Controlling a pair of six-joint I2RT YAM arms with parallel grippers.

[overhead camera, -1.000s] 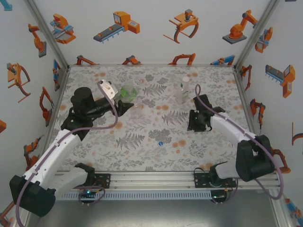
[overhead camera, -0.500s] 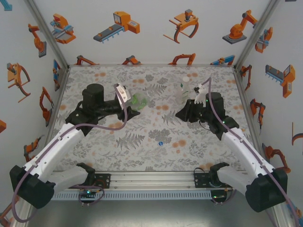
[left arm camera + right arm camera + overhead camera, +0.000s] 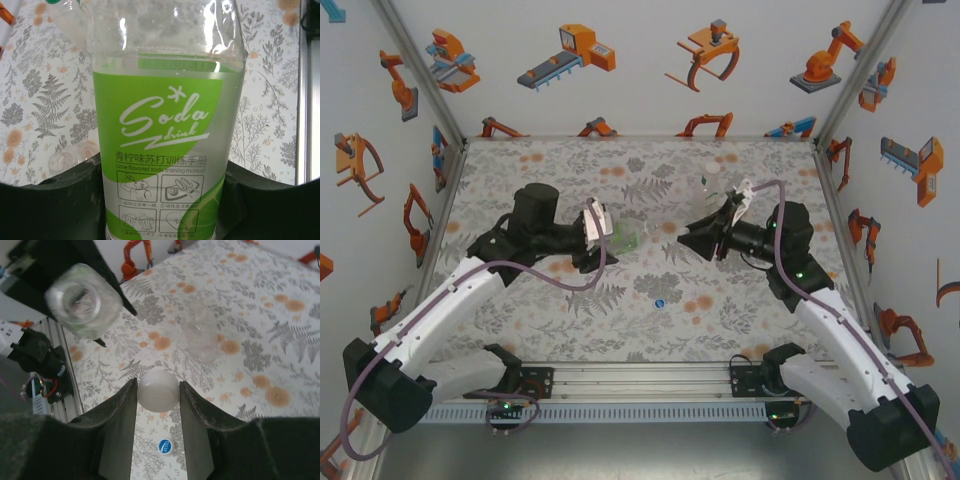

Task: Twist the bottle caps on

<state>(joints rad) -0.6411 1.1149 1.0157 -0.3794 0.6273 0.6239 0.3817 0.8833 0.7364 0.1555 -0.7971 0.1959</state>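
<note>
White walls (image 3: pixel 640 95) printed with orange robot drawings stand around me. Under me I see a table (image 3: pixel 550 160) patterned with grey ferns and orange blossoms, a ribbed aluminium rail (image 3: pixel 640 380) along its near edge.

White arms (image 3: pixel 432 322), black joints (image 3: pixel 535 206), purple cables (image 3: pixel 552 285)

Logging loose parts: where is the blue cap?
The blue cap lies on the table in the top view, about centre, nearer than the green bottle.

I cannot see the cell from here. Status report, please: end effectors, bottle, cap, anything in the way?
Left end effector shut on green-label bottle. Right end effector shut on white cap. Bottle and cap apart, nothing between them.
</note>
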